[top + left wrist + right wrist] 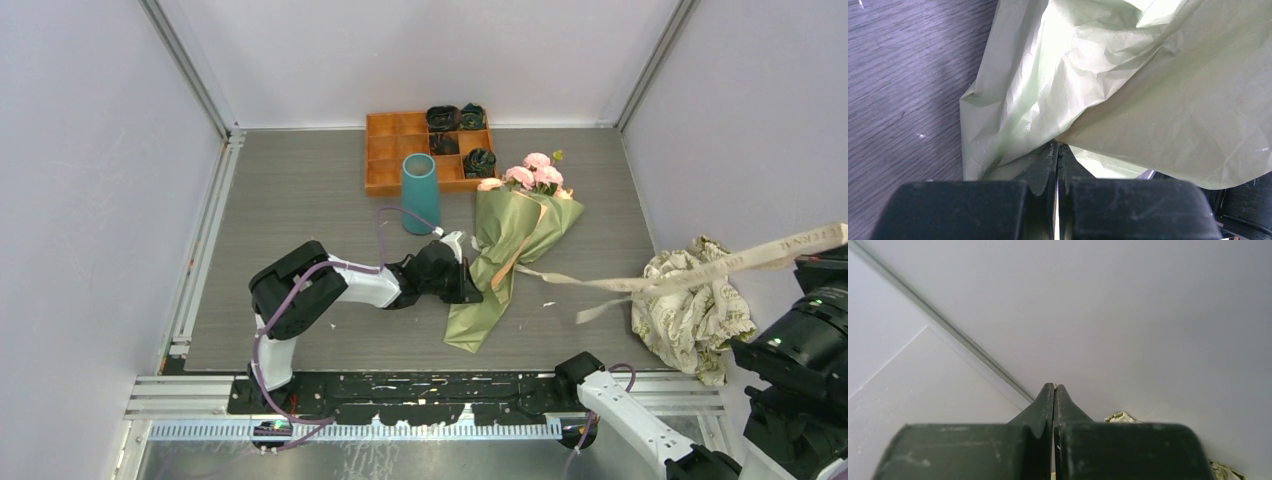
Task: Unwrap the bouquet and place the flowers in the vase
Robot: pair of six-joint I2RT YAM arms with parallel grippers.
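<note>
L end effector (pixel 1057 144) pressed together, pinching olive-green paper cone bouquet (pixel 505 240) on desk (pixel 300 250). R end effector (pixel 1055 386) aloft, pinching cream ribbon (pixel 790 246).

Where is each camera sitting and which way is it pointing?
Top: above and behind the robot, looking down on the table, bouquet and vase; left arm and right arm show.
Left wrist: low over the table, facing the bouquet's paper; its shut left tool pinches it.
Right wrist: raised, facing the wall; its shut right tool shows, seemingly on the ribbon.
Shared: top and left wrist see the bouquet; top and right wrist the paper wad.
</note>
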